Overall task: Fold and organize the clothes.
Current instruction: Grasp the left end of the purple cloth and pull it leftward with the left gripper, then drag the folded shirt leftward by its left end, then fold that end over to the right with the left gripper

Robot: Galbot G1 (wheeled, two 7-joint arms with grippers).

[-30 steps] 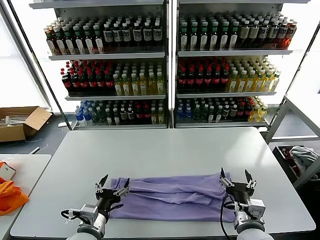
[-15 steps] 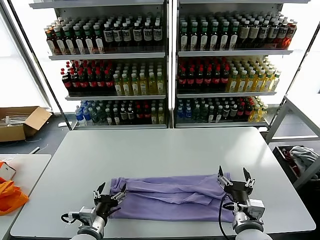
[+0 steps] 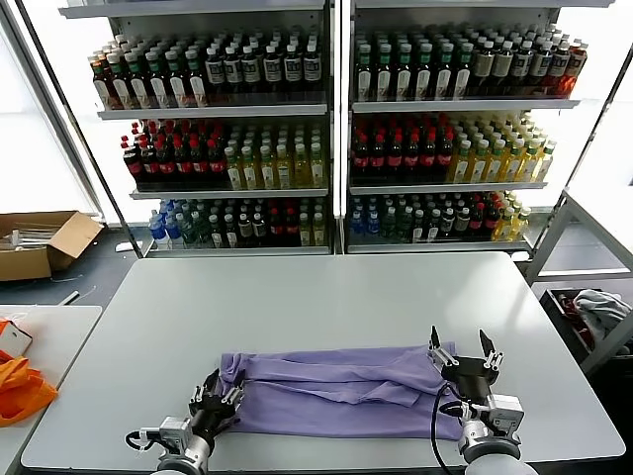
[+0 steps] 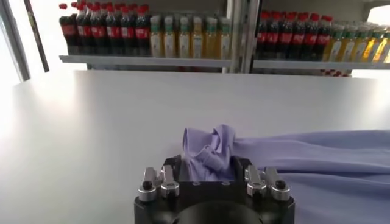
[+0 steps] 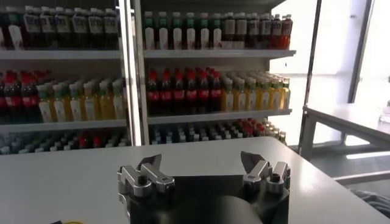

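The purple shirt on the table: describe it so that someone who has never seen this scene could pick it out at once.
Start at the grey table in front of the bottle shelves. Along its near edge, between the left gripper and the right gripper, lies the shirt, folded into a long band. It is the only lavender cloth and the only item on that table.

Lavender-purple clothes [image 3: 341, 391], plain; white table [image 3: 326, 297]; orange cloth [image 3: 20, 388]

left claw [image 3: 217, 394] low at the near left of the surface [image 3: 326, 297], fingers pinched in on bunched purple shirt [image 3: 341, 391]; right claw [image 3: 461, 348] raised at near right, fingers spread wide, pointing forward, gripping nothing
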